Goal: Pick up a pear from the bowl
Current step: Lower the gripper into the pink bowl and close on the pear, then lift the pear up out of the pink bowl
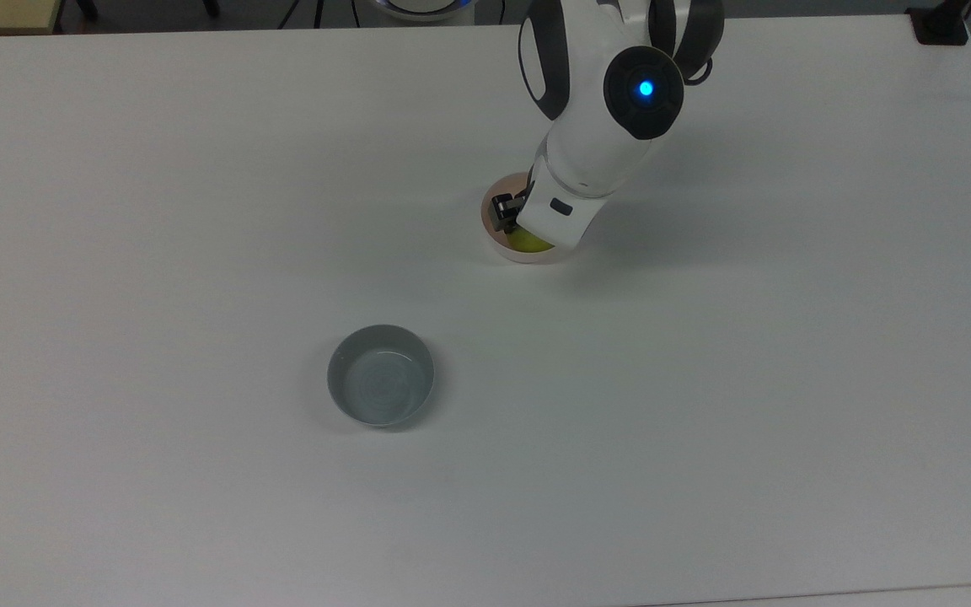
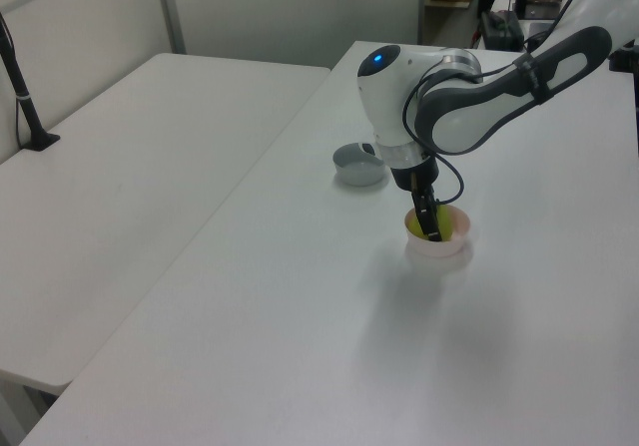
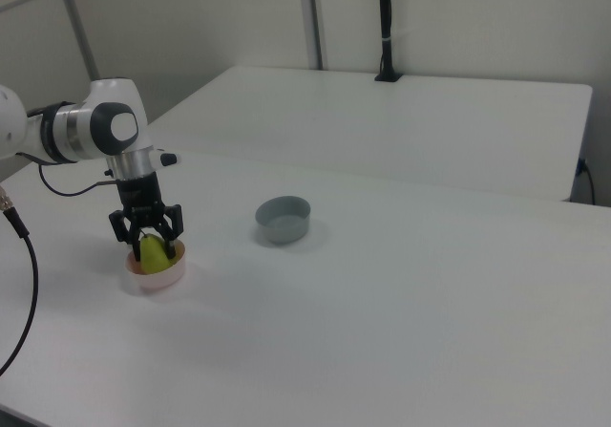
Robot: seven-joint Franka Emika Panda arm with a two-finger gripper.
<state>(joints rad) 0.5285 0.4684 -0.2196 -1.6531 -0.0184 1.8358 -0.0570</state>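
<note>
Yellow-green pear (image 3: 153,250) — half-hidden (end effector (image 3: 146,245) astride)

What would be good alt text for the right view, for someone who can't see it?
A white robot arm reaches down at the right view's left, its gripper open with fingers either side of a yellow-green pear sitting in a small pink bowl. A grey-blue bowl stands apart on the white table, towards the right view's centre.

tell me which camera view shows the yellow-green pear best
The right view: the yellow-green pear stands in the pale pink bowl, framed between the gripper jaws. In the top view the arm hides all but a sliver; the left view shows a yellow-green patch.
</note>
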